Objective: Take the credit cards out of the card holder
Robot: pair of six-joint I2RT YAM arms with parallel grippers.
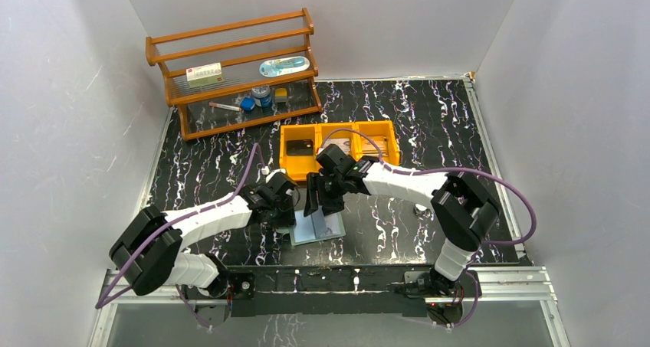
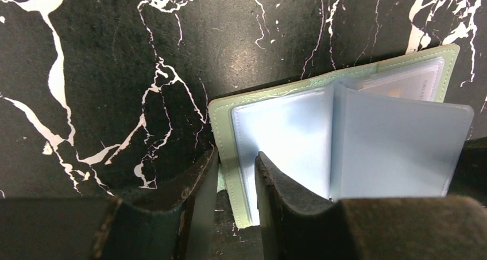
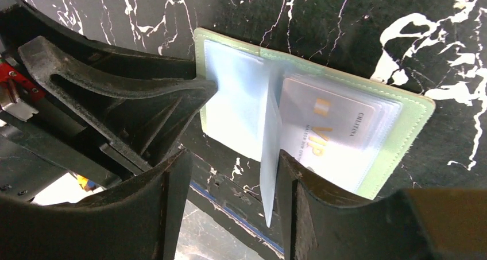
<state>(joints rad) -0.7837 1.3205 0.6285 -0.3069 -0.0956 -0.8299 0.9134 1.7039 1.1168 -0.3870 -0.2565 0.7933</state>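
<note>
Top view: an open card holder point(image 1: 316, 229) lies flat on the tabletop point(image 1: 429, 117), by the middle of its near edge. The left gripper point(image 1: 285, 209) and right gripper point(image 1: 320, 200) meet over it. An orange bin point(image 1: 387, 125) sits behind them, and a wooden rack point(image 1: 230, 71) stands at the far left corner.

Left wrist view: the left jaws are slightly apart, straddling a corner of the holder. A card point(image 2: 402, 85) shows under a sleeve point(image 2: 396, 145).

Right wrist view: the right jaws are wide and released, with one clear sleeve standing between them. A VIP card lies pocketed beside it.
</note>
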